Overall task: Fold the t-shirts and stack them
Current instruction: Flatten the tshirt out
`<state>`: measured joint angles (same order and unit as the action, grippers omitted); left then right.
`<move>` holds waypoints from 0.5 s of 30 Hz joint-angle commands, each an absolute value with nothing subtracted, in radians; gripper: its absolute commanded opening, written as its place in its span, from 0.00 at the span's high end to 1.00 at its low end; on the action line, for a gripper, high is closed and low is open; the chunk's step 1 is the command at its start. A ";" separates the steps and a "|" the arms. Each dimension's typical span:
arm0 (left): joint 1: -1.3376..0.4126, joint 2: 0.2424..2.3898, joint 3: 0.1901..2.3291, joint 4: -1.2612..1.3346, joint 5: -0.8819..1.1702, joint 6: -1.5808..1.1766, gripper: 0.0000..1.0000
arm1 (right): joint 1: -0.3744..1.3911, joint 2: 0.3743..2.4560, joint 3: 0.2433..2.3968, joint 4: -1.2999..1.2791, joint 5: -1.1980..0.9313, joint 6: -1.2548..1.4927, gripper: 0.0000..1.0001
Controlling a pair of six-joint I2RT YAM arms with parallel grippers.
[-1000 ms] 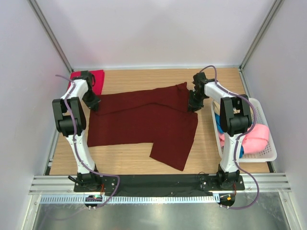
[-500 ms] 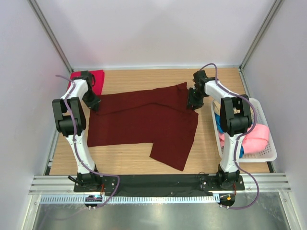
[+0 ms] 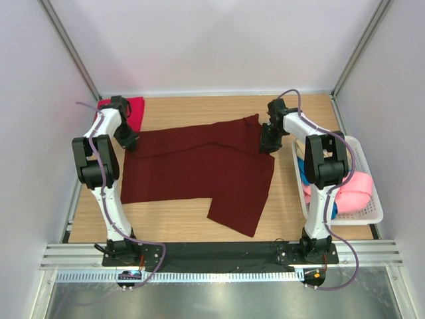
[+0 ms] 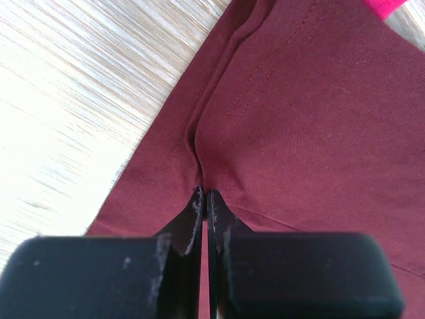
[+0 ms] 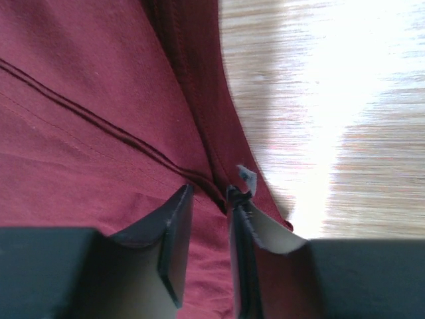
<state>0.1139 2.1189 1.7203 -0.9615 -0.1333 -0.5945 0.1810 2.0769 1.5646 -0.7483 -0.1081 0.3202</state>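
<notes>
Overhead view is bright and even, shadows soft and faint. Left wrist: the counter (image 4: 60, 100) glares almost white, while the shirt (image 4: 299, 119) weave stays crisp. Right wrist: glare on the wood again, everything slightly smeared — stitching soft, right claw (image 5: 209, 193) blurry up close.

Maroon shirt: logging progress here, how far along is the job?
Done: a red shirt lies folded at far left. In hand: the maroon shirt is partly folded, left fingers pinching one edge, right fingers at the opposite edge. Remaining: folding it the rest of the way, plus pink shirt and blue shirt in the basket.
</notes>
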 commanded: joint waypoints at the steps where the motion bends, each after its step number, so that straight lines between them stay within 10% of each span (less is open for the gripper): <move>1: 0.121 2.131 1.758 -0.973 -0.121 -0.592 1.00 | 0.178 2.033 1.552 -0.744 -0.112 0.322 0.62; 7: 0.123 2.132 1.758 -0.973 -0.120 -0.592 1.00 | 0.179 2.011 1.519 -0.733 -0.110 0.327 0.61; 15: 0.124 2.122 1.753 -0.974 -0.123 -0.591 1.00 | 0.178 1.987 1.540 -0.729 -0.097 0.333 0.89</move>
<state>0.1150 2.1307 1.7226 -0.9627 -0.1295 -0.5945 0.1810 2.0590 1.5211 -0.7345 -0.1101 0.3279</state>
